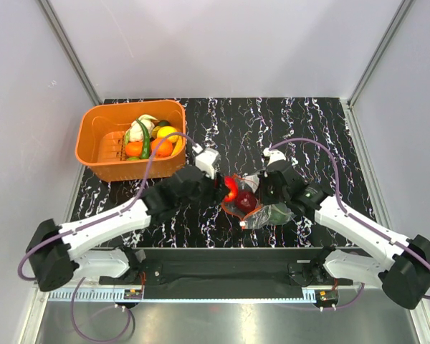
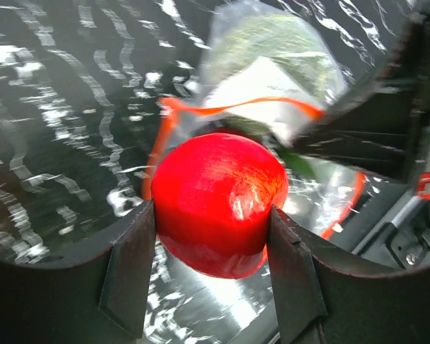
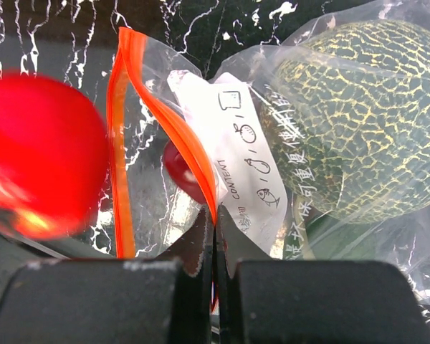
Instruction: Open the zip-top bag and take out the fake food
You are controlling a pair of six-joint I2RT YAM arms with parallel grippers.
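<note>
At bench centre, zip-top bag lies open; red piece out, clamped in left hand. Maroon piece and green piece remain inside. Right hand pinches bag's zip edge.

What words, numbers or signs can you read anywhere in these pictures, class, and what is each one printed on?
"CONTENT": on the white patch of the clear bag, running sideways, right wrist view.
Small drawn pictures beside it: an empty box, a fruit shape, a fish.
A row of printed characters along the patch's edge: too blurred to read.
Overhead and left wrist views: no readable text.
</note>
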